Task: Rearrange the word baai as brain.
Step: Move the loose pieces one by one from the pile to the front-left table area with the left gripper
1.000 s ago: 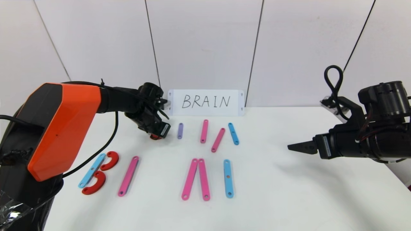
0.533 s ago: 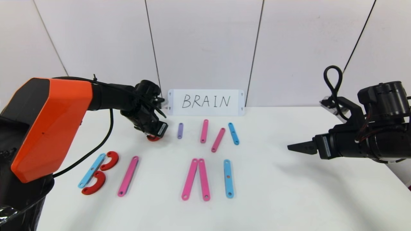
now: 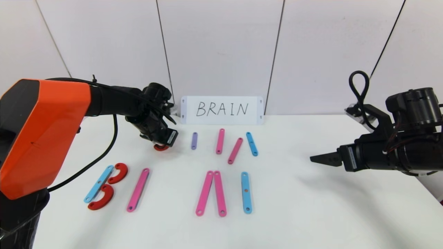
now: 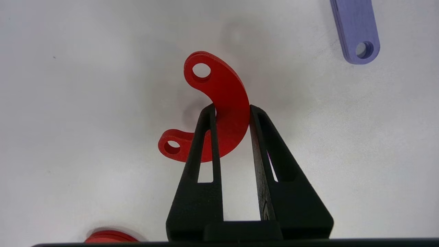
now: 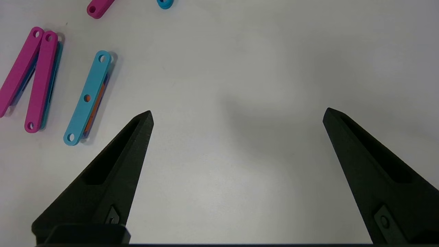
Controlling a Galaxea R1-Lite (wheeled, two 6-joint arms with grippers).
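Observation:
My left gripper (image 3: 163,142) is shut on a red C-shaped curve (image 3: 161,148) and holds it low over the table, left of a short purple strip (image 3: 194,140). In the left wrist view the two fingers pinch the curve (image 4: 219,99) at its middle, with both holed ends free. At the front left a blue strip (image 3: 99,183) and two red curves (image 3: 118,173) form a B. A long pink strip (image 3: 138,189) lies to their right. Two pink strips (image 3: 211,193) meet at their far ends, beside a blue strip (image 3: 245,192). My right gripper (image 3: 318,159) is open and empty at the right.
A white card (image 3: 222,110) handwritten "BRAIN" stands at the back against the wall. Behind the front row lie two pink strips (image 3: 220,141) and a blue strip (image 3: 252,144). The right wrist view shows bare table between the open fingers (image 5: 137,137).
My left gripper has risen a little with the red curve in it. The right arm has not moved.

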